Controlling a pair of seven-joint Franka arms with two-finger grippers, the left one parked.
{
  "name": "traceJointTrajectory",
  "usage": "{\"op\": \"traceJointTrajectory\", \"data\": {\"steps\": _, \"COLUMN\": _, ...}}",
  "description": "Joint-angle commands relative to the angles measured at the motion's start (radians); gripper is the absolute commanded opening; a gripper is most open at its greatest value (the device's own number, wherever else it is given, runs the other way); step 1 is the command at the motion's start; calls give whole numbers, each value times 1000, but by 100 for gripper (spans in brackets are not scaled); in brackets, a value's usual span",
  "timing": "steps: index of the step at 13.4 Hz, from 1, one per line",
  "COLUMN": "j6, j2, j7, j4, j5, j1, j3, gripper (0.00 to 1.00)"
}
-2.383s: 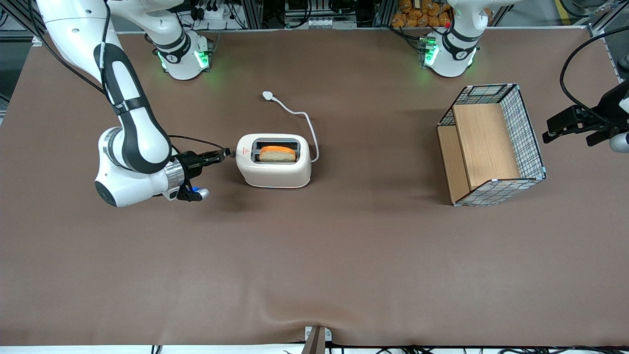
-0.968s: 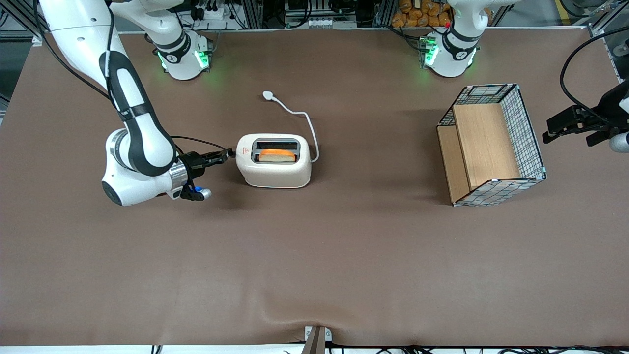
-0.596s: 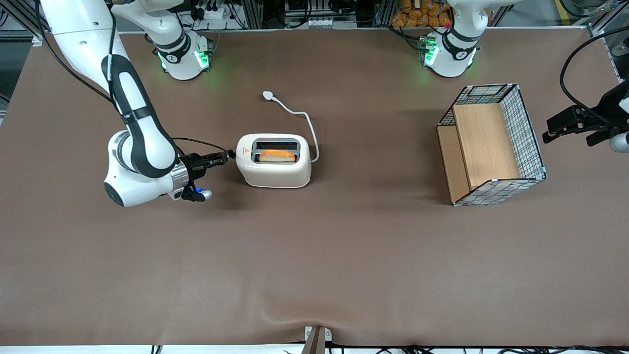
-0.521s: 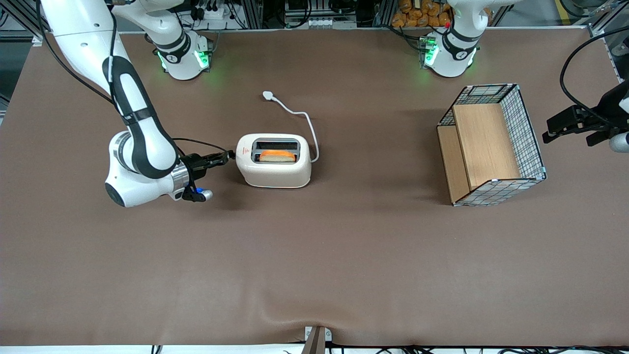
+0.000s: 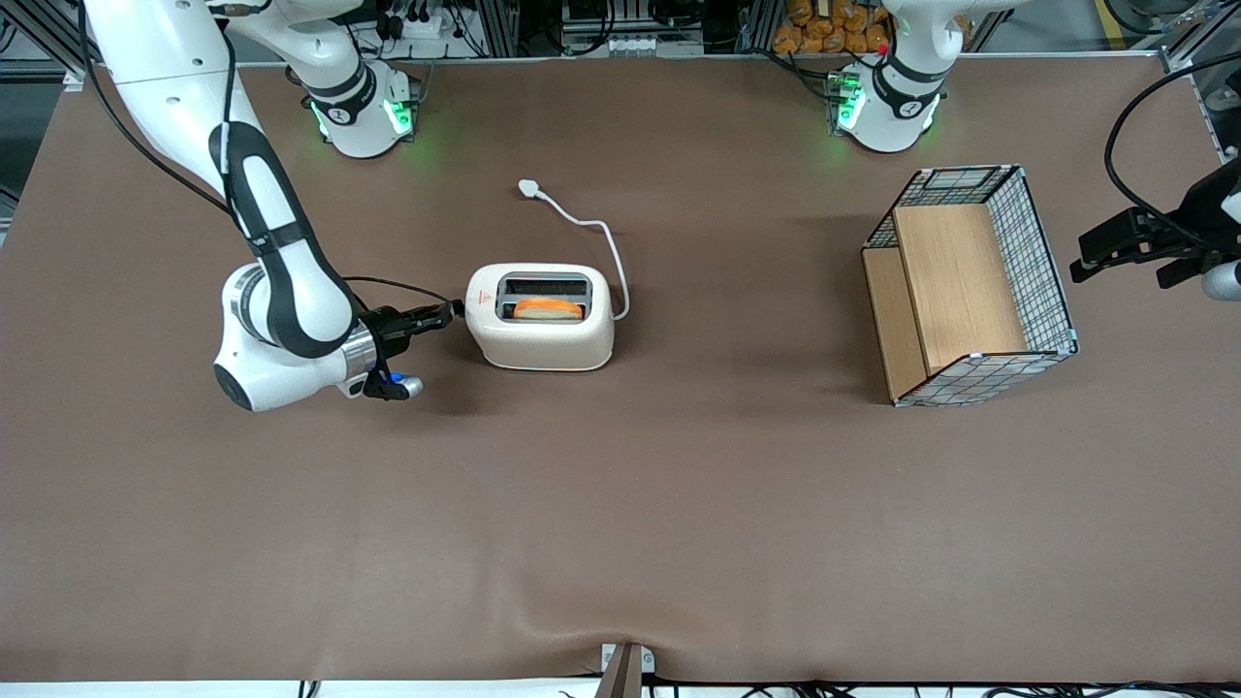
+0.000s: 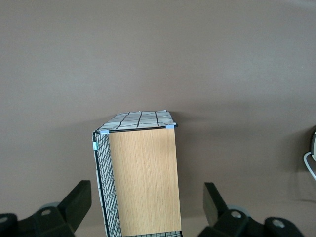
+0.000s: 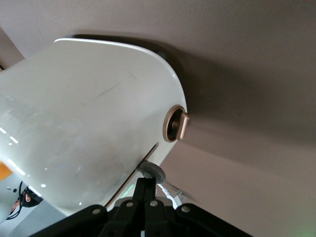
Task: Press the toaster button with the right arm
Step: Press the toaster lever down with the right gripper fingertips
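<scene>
The cream-white toaster (image 5: pixel 540 316) stands mid-table with an orange-topped toast slice (image 5: pixel 548 308) low in the slot nearer the front camera. Its white cord (image 5: pixel 609 254) runs to a plug (image 5: pixel 528 187) farther from the camera. The right arm (image 5: pixel 281 301) reaches in low, and its black gripper (image 5: pixel 448 312) is shut, fingers together, at the toaster's narrow end. In the right wrist view the gripper (image 7: pixel 144 181) has its tips against the grey button tab (image 7: pixel 154 172) sticking out of the toaster (image 7: pixel 89 128). A bronze round knob (image 7: pixel 176 124) sits on the same end.
A wire-mesh basket with wooden panels (image 5: pixel 970 286) lies on its side toward the parked arm's end of the table; it also shows in the left wrist view (image 6: pixel 140 177). Two arm bases (image 5: pixel 364 107) stand along the table edge farthest from the camera.
The right arm has shifted slightly toward the toaster and lowered, gripper staying at the narrow end. The toast slice has sunk lower in its slot.
</scene>
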Motion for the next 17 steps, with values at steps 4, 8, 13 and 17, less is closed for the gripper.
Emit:
{"op": "traceJointTrajectory", "data": {"steps": 4, "j6": 42, "j2": 54, "j7": -57, "j4": -5, "j5": 19, "j1": 6, "j3": -5, "gripper": 0}}
{"op": "traceJointTrajectory", "data": {"steps": 8, "j6": 53, "j2": 74, "j7": -64, "j4": -5, "j5": 21, "j1": 9, "j3": -5, "gripper": 0}}
{"op": "traceJointTrajectory", "data": {"steps": 13, "j6": 79, "j2": 105, "j7": -66, "j4": -2, "j5": 22, "j1": 12, "j3": -4, "gripper": 0}}
{"op": "traceJointTrajectory", "data": {"steps": 17, "j6": 71, "j2": 102, "j7": -64, "j4": 4, "j5": 24, "j1": 12, "j3": -5, "gripper": 2}}
